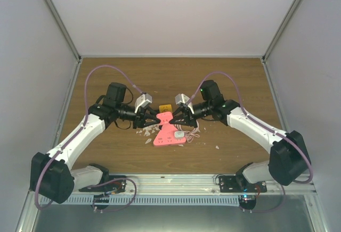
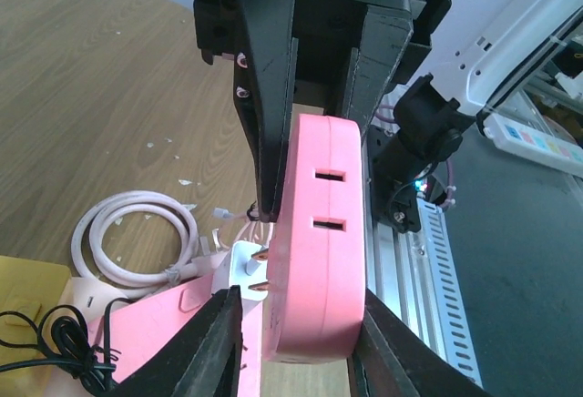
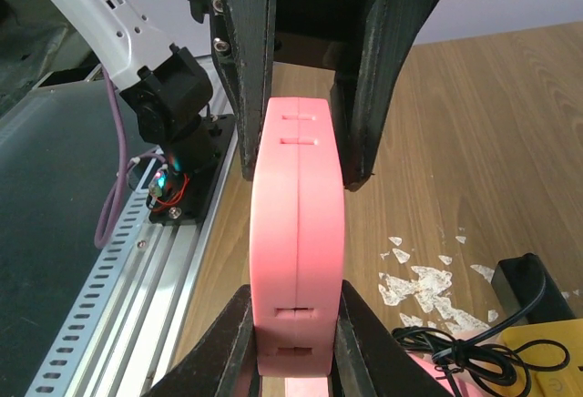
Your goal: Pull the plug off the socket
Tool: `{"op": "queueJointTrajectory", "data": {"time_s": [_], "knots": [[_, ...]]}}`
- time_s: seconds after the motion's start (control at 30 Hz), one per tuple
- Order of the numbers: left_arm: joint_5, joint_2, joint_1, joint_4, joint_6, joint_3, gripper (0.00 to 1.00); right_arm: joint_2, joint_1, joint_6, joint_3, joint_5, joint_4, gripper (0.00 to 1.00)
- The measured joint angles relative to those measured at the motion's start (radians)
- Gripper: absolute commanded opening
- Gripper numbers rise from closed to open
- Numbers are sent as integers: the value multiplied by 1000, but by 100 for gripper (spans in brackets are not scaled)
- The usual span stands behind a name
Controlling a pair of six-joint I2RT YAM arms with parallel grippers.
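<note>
A pink socket block (image 1: pixel 165 117) hangs above the table between both grippers. My right gripper (image 3: pixel 293 342) is shut on one end of the socket block (image 3: pixel 296 233), with both fingers pressed on its broad faces. My left gripper (image 2: pixel 299 324) straddles the other end of the block (image 2: pixel 319 260). One finger (image 2: pixel 392 342) lies against the block, and the other (image 2: pixel 205 347) stands off it with a gap. A white plug (image 2: pixel 239 265) sits beyond that gap on the pink power strip on the table, and two bare copper prongs stick out of the block's face.
A second pink power strip (image 1: pixel 169 137) lies on the wooden table under the grippers. A coiled pale cable (image 2: pixel 137 238) lies beside it. A yellow item (image 1: pixel 165 107) with a black cord sits just behind. White flakes (image 3: pixel 419 283) are scattered on the wood. The metal rail (image 1: pixel 170 181) runs along the near edge.
</note>
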Motion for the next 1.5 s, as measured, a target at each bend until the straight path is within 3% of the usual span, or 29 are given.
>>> {"op": "queueJointTrajectory", "data": {"time_s": [0.37,0.4,0.5,0.63,0.77,1.0,1.23,1.5], "knots": [[0,0,-4,3,13,0,11,11,-2,35,0,-4,-1,2],[-2,0,-4,4,18,0,8,12,-2,42,0,-5,-1,6],[-1,0,-5,5,23,0,1,13,-3,44,0,-10,-2,31],[4,0,2,4,18,0,0,19,-6,-10,34,-22,-58,63],[52,3,39,0,14,0,0,10,-36,-70,72,-24,-85,81],[130,3,84,-2,-8,0,0,-105,-71,-79,-29,84,14,89],[202,-2,93,-16,-20,0,0,-94,-71,-35,-63,222,135,99],[268,-4,104,-24,-26,0,0,-87,-35,15,-114,257,291,100]]}}
